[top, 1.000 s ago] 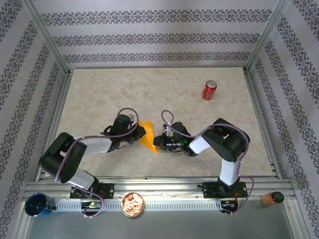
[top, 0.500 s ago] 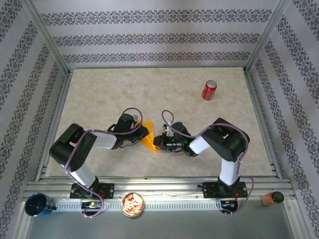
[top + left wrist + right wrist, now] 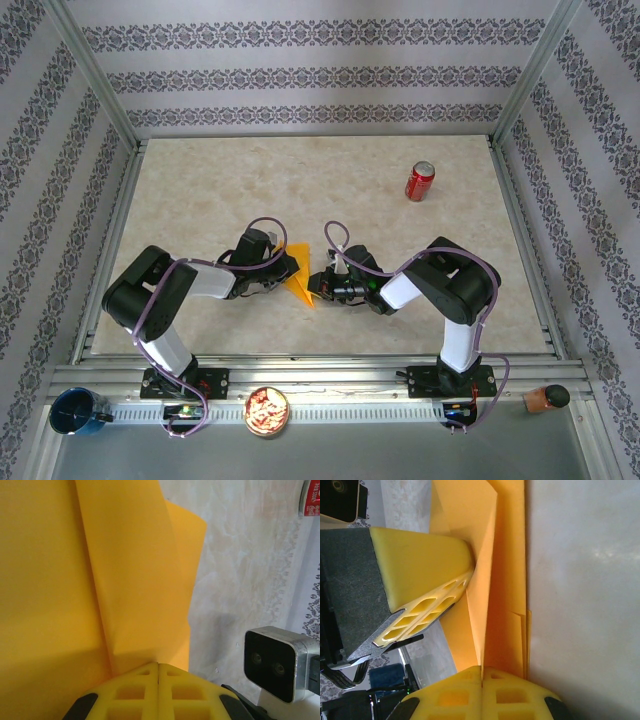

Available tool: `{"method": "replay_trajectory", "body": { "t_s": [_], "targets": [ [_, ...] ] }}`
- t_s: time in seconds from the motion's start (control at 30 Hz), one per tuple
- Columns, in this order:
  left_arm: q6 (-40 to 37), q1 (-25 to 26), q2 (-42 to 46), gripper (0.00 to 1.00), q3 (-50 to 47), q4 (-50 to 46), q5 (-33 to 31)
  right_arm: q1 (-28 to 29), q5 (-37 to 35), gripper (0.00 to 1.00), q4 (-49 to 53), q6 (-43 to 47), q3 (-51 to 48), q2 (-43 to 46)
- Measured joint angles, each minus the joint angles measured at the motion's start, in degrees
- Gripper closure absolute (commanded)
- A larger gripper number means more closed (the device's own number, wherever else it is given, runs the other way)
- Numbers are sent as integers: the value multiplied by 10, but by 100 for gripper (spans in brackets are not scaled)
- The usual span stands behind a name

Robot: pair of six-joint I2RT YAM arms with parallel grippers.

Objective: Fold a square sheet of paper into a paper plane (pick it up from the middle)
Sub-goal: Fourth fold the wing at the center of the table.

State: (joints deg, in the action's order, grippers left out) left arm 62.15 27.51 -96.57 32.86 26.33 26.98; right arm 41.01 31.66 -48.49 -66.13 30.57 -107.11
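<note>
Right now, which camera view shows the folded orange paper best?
The right wrist view: the paper sits close up, layered folds and edges distinct. The left wrist view shows flat panels and one crease; the top view shows its whole pointed outline, but small.

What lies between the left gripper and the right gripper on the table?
The folded orange-yellow paper, seen in the top view. The left gripper and the right gripper each pinch it from opposite sides, jaws shut.

Robot lab cell: alu frame point(image 3: 530, 75), wallpapered walls point(image 3: 320, 70), 2 arms.
</note>
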Motion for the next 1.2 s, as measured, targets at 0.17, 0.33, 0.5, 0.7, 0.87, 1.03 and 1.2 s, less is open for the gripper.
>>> {"method": "replay_trajectory", "body": {
  "t_s": [0.17,0.33,0.5,0.7,0.87,1.03,1.2],
  "targets": [
    [0,0,-2,93,2,0,0,0,0,97,0,0,0,0],
    [0,0,-1,81,2,3,0,0,-2,99,-7,-1,-4,0],
    [-2,0,32,81,-9,2,-26,0,-5,99,-13,-2,-7,0],
    [0,0,66,90,-31,-12,-54,0,-5,99,-13,-2,-7,0],
    [3,0,65,94,-36,-34,-56,0,-5,99,-13,-2,-10,2],
    [13,0,66,96,-49,-38,-56,0,-8,98,-3,0,-11,10],
    [26,3,77,96,-68,-37,-59,1,-10,98,5,2,-11,13]
  ]
}}
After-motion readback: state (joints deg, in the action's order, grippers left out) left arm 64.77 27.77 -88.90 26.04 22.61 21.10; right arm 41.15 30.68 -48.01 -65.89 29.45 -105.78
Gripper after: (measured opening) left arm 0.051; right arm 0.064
